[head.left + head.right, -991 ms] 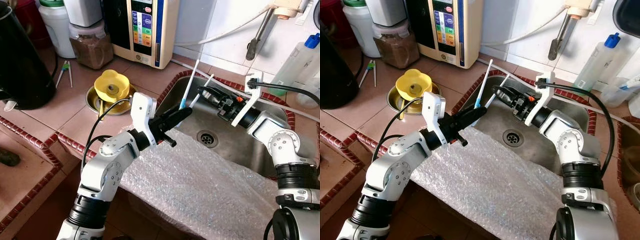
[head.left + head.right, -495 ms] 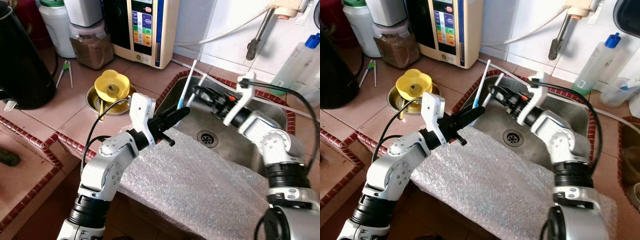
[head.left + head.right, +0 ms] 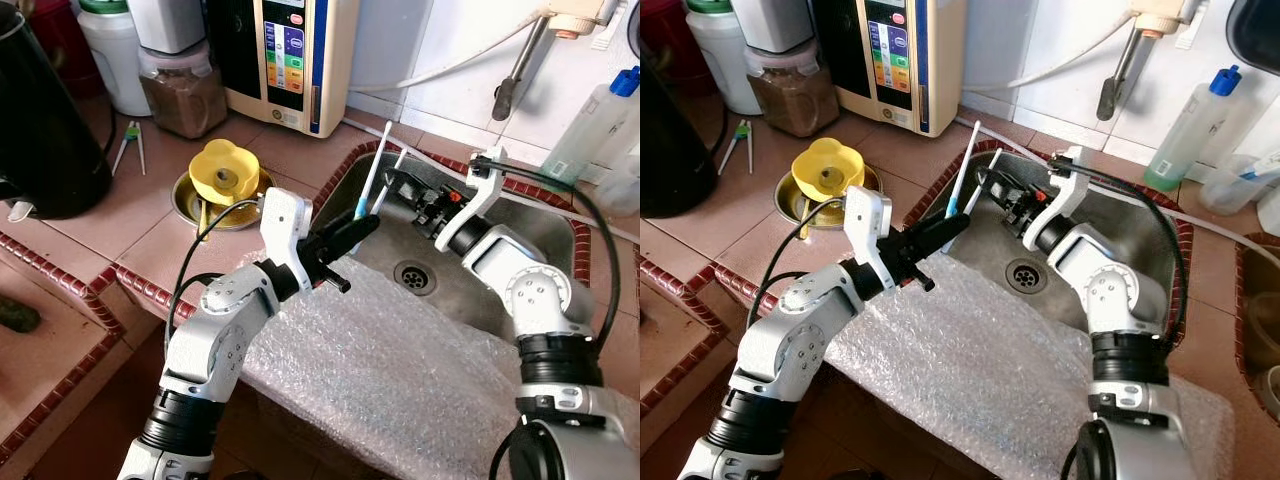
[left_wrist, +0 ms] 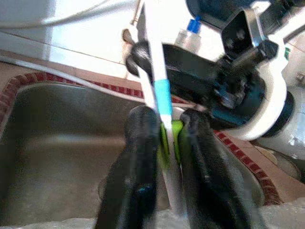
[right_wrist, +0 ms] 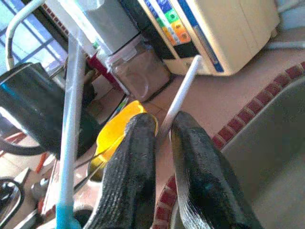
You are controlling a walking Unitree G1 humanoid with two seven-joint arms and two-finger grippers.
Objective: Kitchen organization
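A white chopstick with a blue band [image 3: 373, 168] stands tilted over the near left corner of the steel sink [image 3: 480, 300]. My left gripper [image 3: 362, 225] is shut on its lower end, where a green part shows between the fingers [image 4: 143, 138]. A second, plain white stick [image 3: 400, 163] leans right beside it. My right gripper [image 3: 392, 180] reaches in from the right and is shut on that stick [image 5: 183, 100]. The two grippers are close together, nearly tip to tip. The blue-banded chopstick [image 5: 70, 119] also stands in the right wrist view.
Bubble wrap [image 3: 400, 370] covers the counter's front edge below both arms. A yellow funnel in a steel bowl [image 3: 222, 172] sits left of the sink. A black kettle [image 3: 45, 120], a jar [image 3: 183, 90] and a water purifier [image 3: 290, 60] line the back. A blue-capped bottle [image 3: 590, 120] stands at the right.
My right forearm has swung left, bringing its gripper and white stick closer to the left gripper. The left gripper and its chopstick have hardly moved.
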